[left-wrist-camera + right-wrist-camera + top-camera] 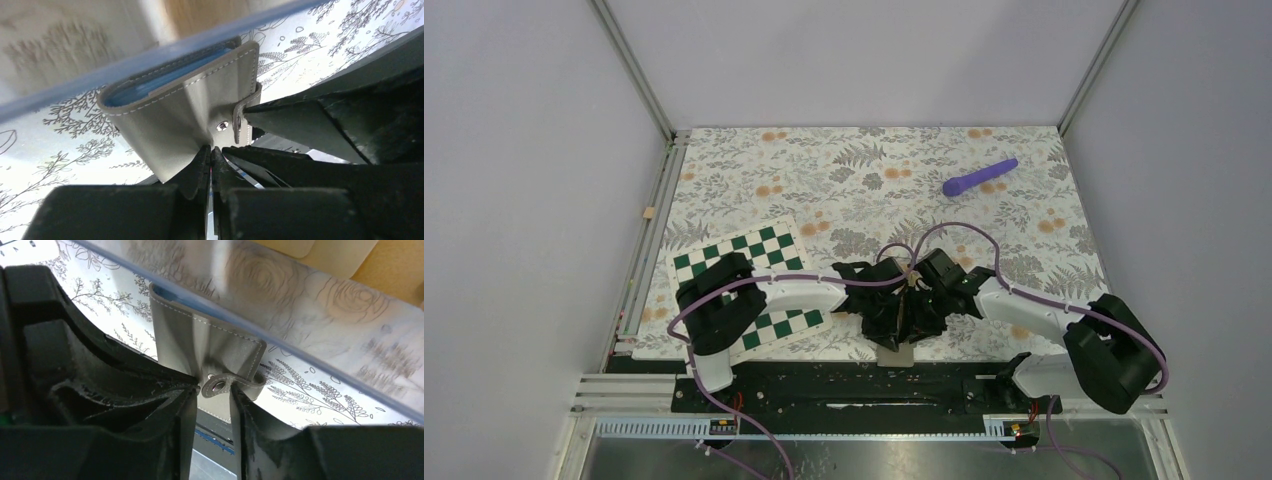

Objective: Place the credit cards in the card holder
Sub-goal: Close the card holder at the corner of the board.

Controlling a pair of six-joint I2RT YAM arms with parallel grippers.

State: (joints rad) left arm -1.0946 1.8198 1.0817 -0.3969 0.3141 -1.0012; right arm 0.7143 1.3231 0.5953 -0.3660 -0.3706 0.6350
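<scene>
Left wrist view: my left gripper (pixel 211 156) pinches the card holder (pixel 175 112) at frame centre, right gripper (pixel 212 402) stands part-open around its snap strap (pixel 220 385), and I cannot confirm credit cards inside.

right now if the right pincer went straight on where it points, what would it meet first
Likely the snap strap of the card holder, right at the tips of the right pincer; depth is unclear.
</scene>
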